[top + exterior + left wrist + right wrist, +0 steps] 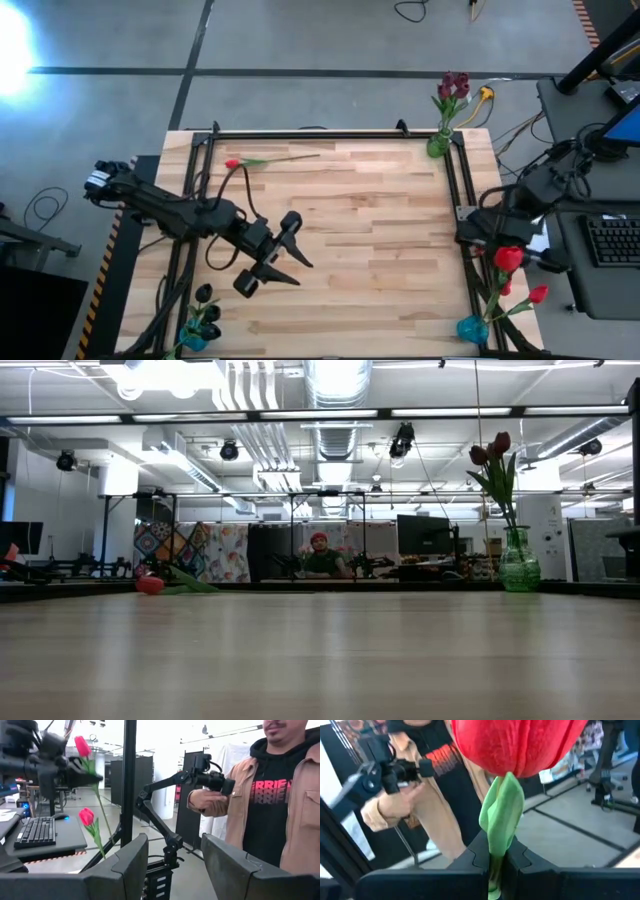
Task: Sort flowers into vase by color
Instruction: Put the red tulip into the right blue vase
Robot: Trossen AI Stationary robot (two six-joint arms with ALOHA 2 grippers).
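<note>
My right gripper is over the table's right edge, shut on a bright red flower above a blue vase that holds another red flower. My left gripper hangs open over the table's left middle with nothing between its fingers. One more red flower lies flat on the far left of the table. Maroon flowers stand in a green vase at the far right corner. Near-black flowers stand in a blue vase at the near left corner. My right gripper pinches the red flower's green stem between its two fingers, just below the head. The fingers point about level and lie across the stem. The flower stands upright, head above the fingers, stem hanging down toward the blue vase; its lower end is hidden.
A black frame runs along the table's edges. A person in a tan jacket stands beyond the near side with a hand on a jointed black arm. A desk with a keyboard sits to the right of the table. The wooden middle of the table is bare.
</note>
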